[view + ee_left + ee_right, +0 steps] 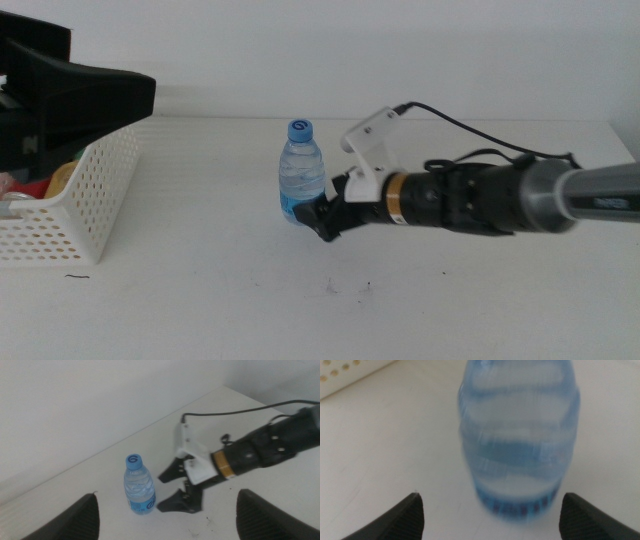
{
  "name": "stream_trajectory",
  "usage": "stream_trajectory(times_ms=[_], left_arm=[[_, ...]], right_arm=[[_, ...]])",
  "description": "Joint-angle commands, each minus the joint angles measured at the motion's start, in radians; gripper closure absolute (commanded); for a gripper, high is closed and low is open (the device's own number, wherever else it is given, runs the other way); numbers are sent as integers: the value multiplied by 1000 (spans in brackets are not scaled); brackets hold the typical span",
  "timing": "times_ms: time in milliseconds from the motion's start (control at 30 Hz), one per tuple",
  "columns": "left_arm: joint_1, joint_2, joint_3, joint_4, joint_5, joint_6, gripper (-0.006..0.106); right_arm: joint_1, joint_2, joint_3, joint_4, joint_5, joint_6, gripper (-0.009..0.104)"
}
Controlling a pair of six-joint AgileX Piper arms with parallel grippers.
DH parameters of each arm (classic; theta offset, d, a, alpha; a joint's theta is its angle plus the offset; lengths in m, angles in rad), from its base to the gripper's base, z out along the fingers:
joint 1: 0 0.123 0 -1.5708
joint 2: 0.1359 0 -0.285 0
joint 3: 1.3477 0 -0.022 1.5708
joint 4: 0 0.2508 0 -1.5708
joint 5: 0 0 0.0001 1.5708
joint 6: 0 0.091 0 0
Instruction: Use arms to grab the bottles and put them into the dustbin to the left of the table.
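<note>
A clear water bottle (301, 170) with a blue cap and label stands upright at mid-table. My right gripper (322, 217) comes in from the right, low beside the bottle's base, and is open. In the left wrist view, the right gripper (166, 489) has its tips just short of the bottle (139, 486). In the right wrist view, the bottle (520, 435) fills the space ahead of the open right gripper (490, 522). The white perforated dustbin (85, 205) sits at the left. My left gripper (85, 95) hangs above it, open and empty.
Inside the dustbin a yellow thing (62, 173) and a red thing (8, 183) show over the rim. The right arm's black cable (470, 135) loops above its wrist. Small dark specks (330, 289) mark the white table in front of the bottle.
</note>
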Motion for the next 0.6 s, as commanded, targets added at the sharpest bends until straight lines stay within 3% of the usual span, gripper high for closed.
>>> stream_trajectory(times_ms=[0, 100, 200, 233, 267, 333, 367, 400, 567], left_arm=[[-3, -2, 2, -10, -12, -9, 7], [-3, -2, 2, -10, -12, -9, 7], [-3, -2, 2, -9, -12, -9, 7], [-3, -2, 2, -9, -12, -9, 7], [-3, -2, 2, -9, -12, -9, 7], [-3, -2, 2, -9, -12, -9, 7], [-3, -2, 2, -9, -12, -9, 7], [-3, -2, 2, -9, -12, -9, 7], [-3, -2, 2, -9, -12, -9, 7]], right_arm=[[-2, -74, 68, -12, 6, 33, 7], [-2, -193, 165, -67, 9, 127, 7], [-2, -345, 212, -222, 13, 347, 7], [-2, -396, 218, -293, 13, 439, 7], [-2, -435, 219, -407, 9, 576, 7], [-2, -518, 216, -689, -14, 898, 7], [-2, -561, 217, -707, -37, 1034, 7], [-2, -605, 225, -707, -56, 1063, 8], [2, -719, 240, -707, -66, 1073, 8]])
